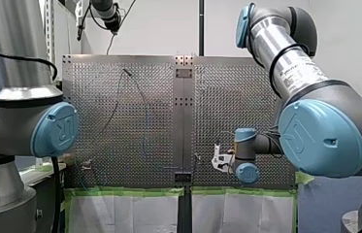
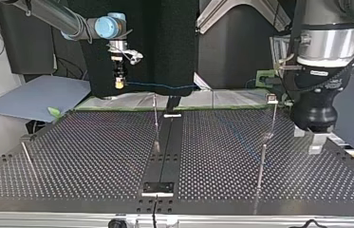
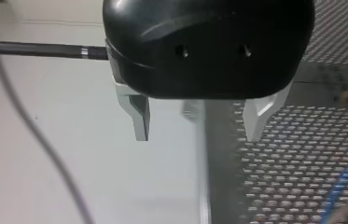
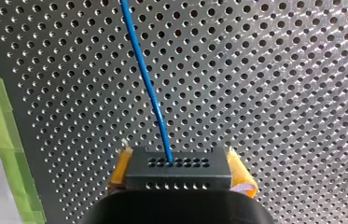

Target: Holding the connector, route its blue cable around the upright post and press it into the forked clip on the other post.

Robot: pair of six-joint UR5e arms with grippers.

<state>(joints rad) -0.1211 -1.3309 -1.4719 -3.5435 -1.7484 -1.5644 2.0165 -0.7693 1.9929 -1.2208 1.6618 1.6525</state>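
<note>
My right gripper (image 4: 181, 176) is shut on the black connector (image 4: 178, 165), with a yellow pad (image 4: 239, 175) on each side of it. The blue cable (image 4: 148, 84) leaves the connector and runs ahead over the perforated plate. In the top view my right gripper (image 2: 118, 80) hangs above the table's far edge, and the blue cable (image 2: 165, 87) stretches from it toward the view's right. A thin upright post (image 2: 155, 121) stands near the middle. A post with a forked clip (image 2: 272, 99) stands at the right, close to my left gripper (image 2: 308, 139). My left gripper (image 3: 198, 126) is open and holds nothing.
The perforated table (image 2: 94, 156) carries two more thin posts, one at the top view's left (image 2: 27, 159) and one near its front right (image 2: 260, 175). A dark centre strip (image 2: 165, 152) splits the table. Green tape (image 1: 125, 191) edges its near side in the front view.
</note>
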